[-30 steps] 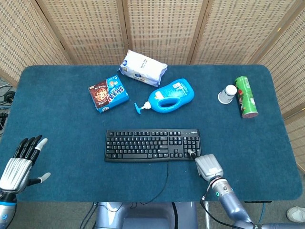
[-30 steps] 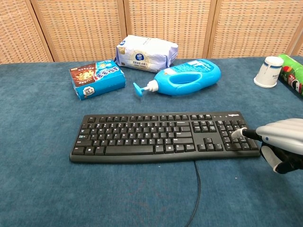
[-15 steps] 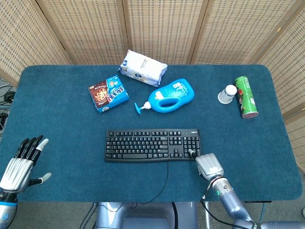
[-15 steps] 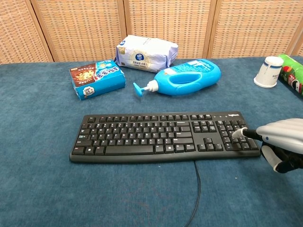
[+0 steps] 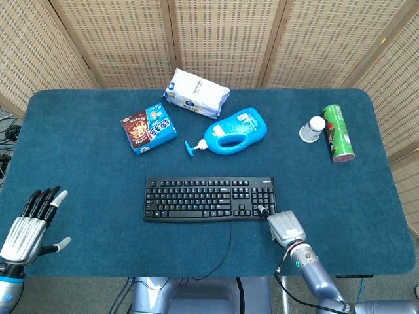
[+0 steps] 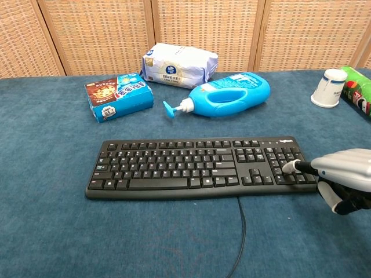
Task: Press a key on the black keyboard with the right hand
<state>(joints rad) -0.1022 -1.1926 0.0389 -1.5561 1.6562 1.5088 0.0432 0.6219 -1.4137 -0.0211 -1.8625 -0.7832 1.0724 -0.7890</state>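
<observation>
Blue table (image 5: 78, 163): right robot hand (image 6: 343, 179), curled, 1 fingertip (image 6: 288, 167) on black keyboard (image 6: 197, 167); paper cup (image 6: 327, 88) inverted.

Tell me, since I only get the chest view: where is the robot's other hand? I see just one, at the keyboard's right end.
Observer: The left hand is over the table's near left corner, fingers spread, holding nothing.
Operator: What is the green thing cut off at my right edge?
Observer: A green can, lying on its side next to the white cup.
Operator: Where does the right hand come from?
Observer: The right hand sits on a grey arm that reaches in over the table's near edge.
</observation>
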